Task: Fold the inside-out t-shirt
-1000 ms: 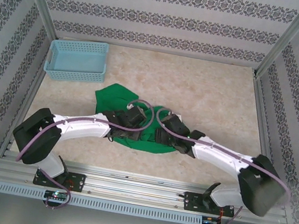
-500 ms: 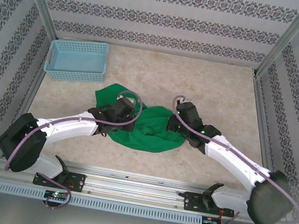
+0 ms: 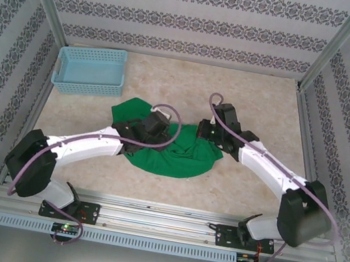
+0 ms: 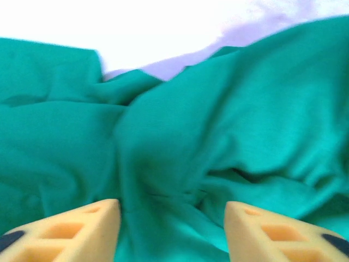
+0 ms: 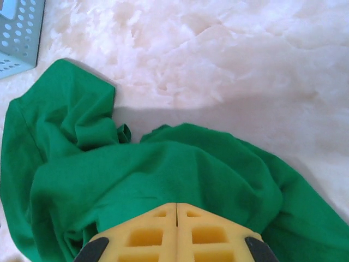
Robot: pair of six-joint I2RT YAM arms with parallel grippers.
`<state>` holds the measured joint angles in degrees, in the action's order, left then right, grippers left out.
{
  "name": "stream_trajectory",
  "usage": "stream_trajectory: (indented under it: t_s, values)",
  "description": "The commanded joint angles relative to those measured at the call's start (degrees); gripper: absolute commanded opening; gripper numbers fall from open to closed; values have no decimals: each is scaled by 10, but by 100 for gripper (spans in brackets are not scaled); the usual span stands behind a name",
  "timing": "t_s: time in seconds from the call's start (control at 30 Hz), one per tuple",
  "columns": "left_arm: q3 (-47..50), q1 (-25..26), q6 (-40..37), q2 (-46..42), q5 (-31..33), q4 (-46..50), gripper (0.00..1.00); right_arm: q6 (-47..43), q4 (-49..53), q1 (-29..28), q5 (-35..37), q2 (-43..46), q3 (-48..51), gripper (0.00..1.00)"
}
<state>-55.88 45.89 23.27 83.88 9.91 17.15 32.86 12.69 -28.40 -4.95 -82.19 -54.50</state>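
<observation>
Inside-out t-shirt (image 3: 176, 162): middle hidden under both wrists, top view; blurred, cropped left, right and below, left wrist view. Left gripper (image 4: 170, 213) fingers: cut by lower edge. Blue mesh basket (image 5: 19, 35): cropped, upper-left corner, right wrist view.

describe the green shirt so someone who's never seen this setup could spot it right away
Start from the pale marbled table and find the light blue mesh basket at its far left corner. Nearer the camera and to the right of it, at the table's near middle, lies the t-shirt, a crumpled heap of cloth. It is soft, plain and bright green, whereas the basket is stiff, blue and full of holes.
</observation>
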Motion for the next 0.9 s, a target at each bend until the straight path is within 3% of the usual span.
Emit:
stream_trajectory:
  t_s: [0.0, 0.3, 0.43, 0.7, 0.87]
  values:
    - [-12, 35, -38, 7, 1, -12, 58, 8, -27, 7, -29, -21, -26, 0]
    - [-80, 43, -17, 123, 15, 15, 62, 17, -46, 22, -35, -28, -7, 0]
    - [-103, 43, -10, 150, 33, 30, 49, 15, -46, 29, -31, -26, 0, 0]
    - [-113, 37, -12, 128, 47, 41, 2, -4, -9, 36, 16, -21, 2, 0]
    - [-80, 37, 7, 12, 0, 18, 0, -11, 6, 40, 25, -28, -6, 0]
